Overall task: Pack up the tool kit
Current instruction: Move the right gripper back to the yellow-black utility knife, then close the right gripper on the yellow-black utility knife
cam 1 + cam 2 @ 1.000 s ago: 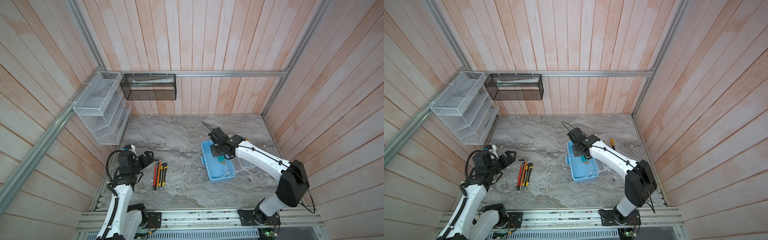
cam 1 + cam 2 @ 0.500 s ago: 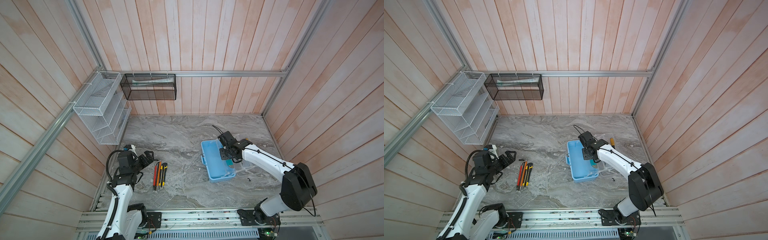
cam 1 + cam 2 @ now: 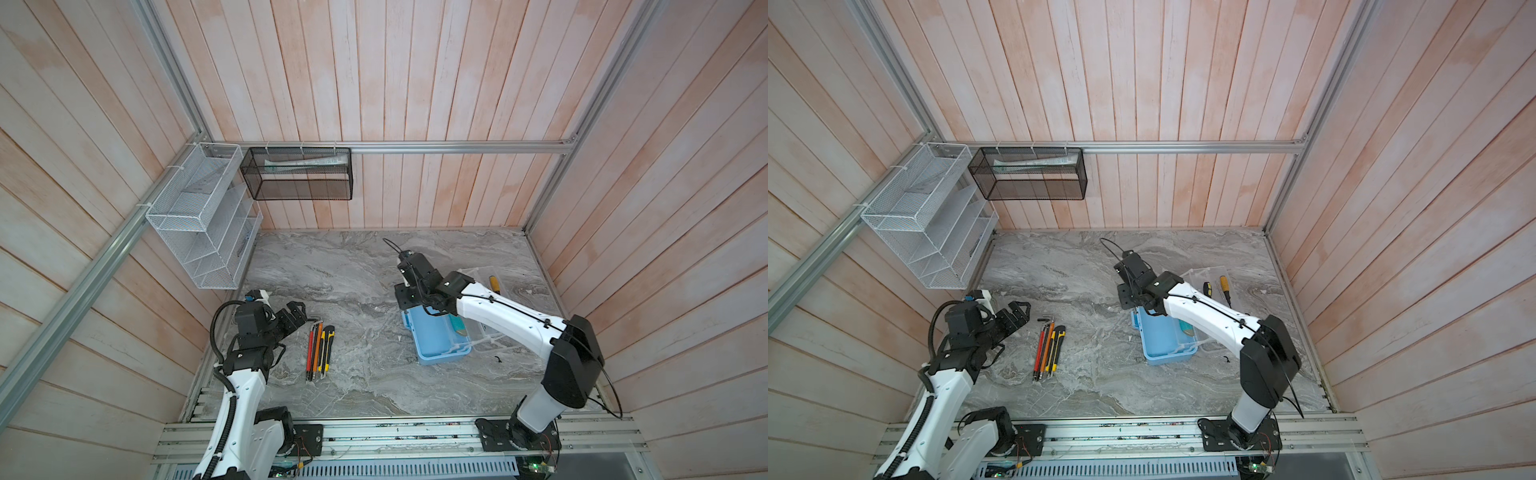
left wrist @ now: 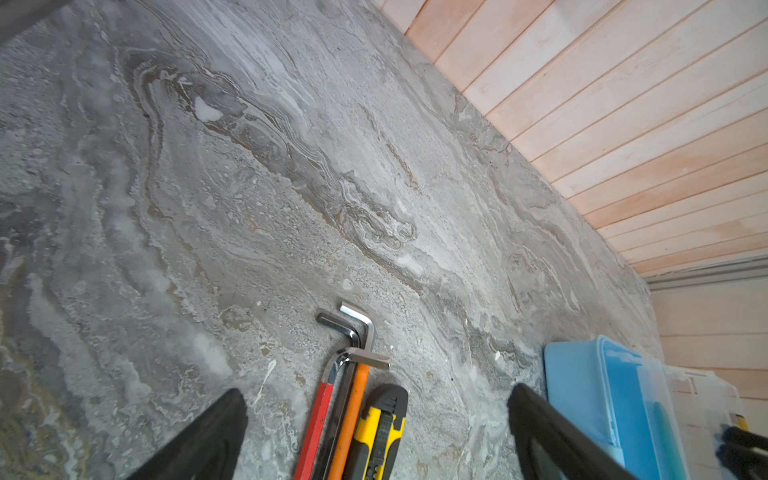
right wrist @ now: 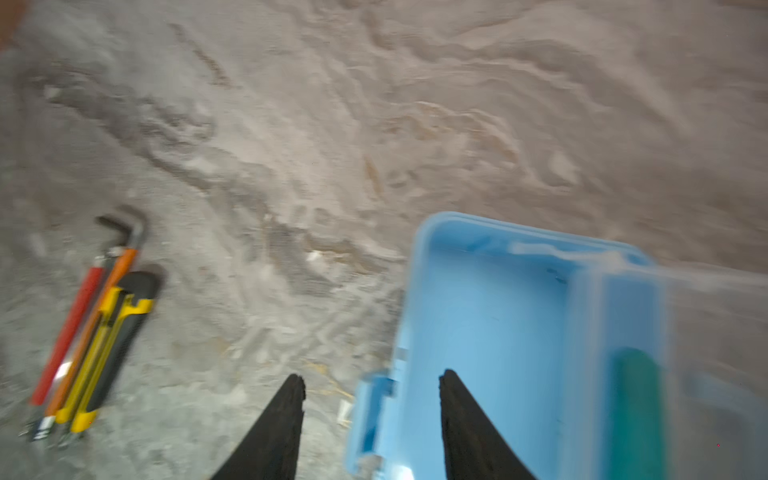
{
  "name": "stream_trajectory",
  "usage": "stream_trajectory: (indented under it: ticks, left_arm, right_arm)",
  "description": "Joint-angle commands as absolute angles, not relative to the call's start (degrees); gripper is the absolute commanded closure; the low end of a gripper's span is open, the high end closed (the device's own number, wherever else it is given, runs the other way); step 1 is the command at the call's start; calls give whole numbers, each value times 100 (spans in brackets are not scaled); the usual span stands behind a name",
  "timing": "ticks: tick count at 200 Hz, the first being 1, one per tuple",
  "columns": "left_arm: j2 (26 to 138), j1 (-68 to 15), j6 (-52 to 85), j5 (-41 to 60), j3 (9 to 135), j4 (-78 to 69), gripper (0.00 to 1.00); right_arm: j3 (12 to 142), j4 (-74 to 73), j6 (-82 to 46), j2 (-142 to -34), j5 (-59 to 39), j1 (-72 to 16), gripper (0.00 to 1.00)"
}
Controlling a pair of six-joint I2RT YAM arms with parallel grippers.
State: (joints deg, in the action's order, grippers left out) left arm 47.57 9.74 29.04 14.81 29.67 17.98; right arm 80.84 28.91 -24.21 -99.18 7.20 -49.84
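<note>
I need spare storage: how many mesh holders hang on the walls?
2. The white wire rack hangs on the side wall by the left arm; the black mesh basket on the back wall beside it. None appear hidden.

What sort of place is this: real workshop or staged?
Probably a staged robot test cell: plank walls on an aluminium frame box in a marble-look tabletop, with the left arm and right arm bolted to a front rail.

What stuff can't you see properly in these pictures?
- Teal thing in the blue box: top views, right arm covers most; right wrist view, blurred.
- Hex keys and knife: left wrist view, cut off by the edge.
- Clear tray: top views, right arm covers part.
- Black basket's contents: too small, behind mesh.
</note>
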Motion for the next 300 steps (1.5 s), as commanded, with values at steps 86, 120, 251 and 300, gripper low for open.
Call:
stream_trajectory:
  ticks: [86, 120, 251, 300]
  left_arm:
    - [3808, 1041, 3425, 521, 2584, 1928, 0]
    - [3866, 1043, 3387, 566, 2704, 2051, 0]
    - [3286, 1050, 3085, 257, 2704, 2131, 0]
    - [3305, 1053, 3076, 232, 2687, 2109, 0]
  right_arm:
    - [10945, 3040, -2048, -13301, -325, -6355, 48]
    - [11391, 3410, -1970, -13728, -291, -6537, 48]
    - [11664, 5000, -1567, -13869, 1318, -6626, 46]
    - [10443, 3803, -1913, -12810, -20, -6165, 46]
